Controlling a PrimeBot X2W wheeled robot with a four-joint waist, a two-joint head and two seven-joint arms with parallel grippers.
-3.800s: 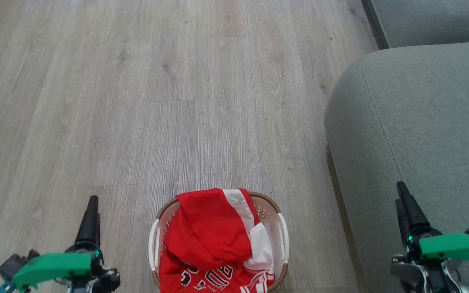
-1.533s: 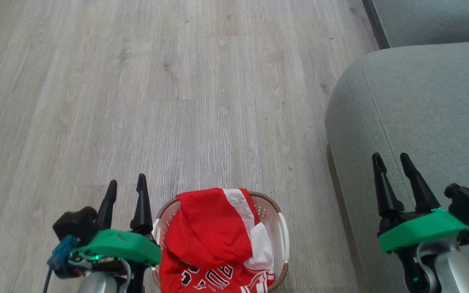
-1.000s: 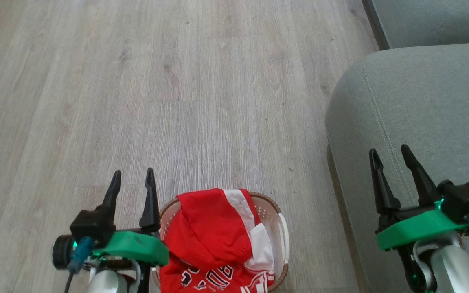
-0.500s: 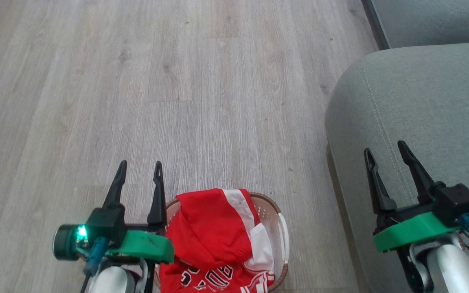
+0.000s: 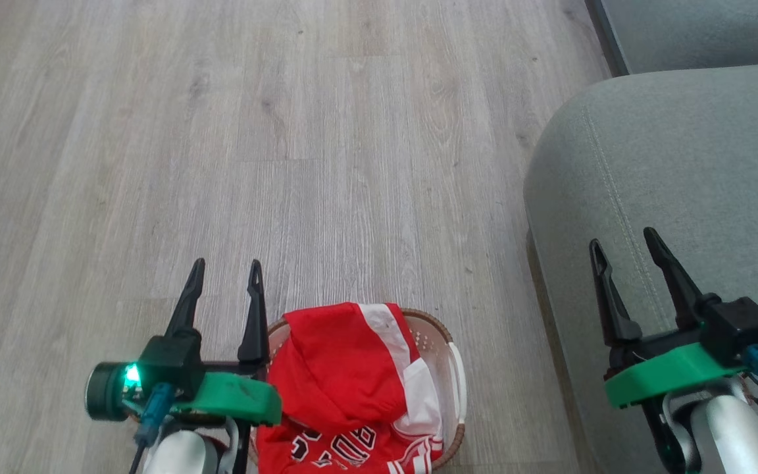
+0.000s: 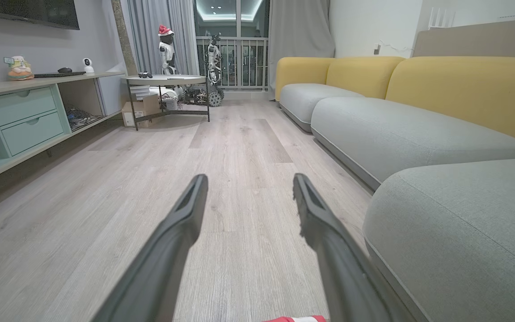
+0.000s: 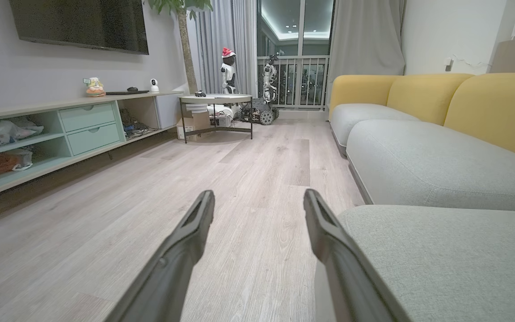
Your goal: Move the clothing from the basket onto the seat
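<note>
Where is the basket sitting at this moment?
Head view, bottom centre: the basket sits on the floor, holding the clothing, just right of the left gripper and left of the seat.

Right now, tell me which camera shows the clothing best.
The head view: the clothing lies heaped in the basket, white stripes and lettering plain. The left wrist view catches a red-and-white sliver at its bottom edge; the right wrist view looks over the floor and the seat.

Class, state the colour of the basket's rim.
The basket has a brown rim, seen best in the head view.
</note>
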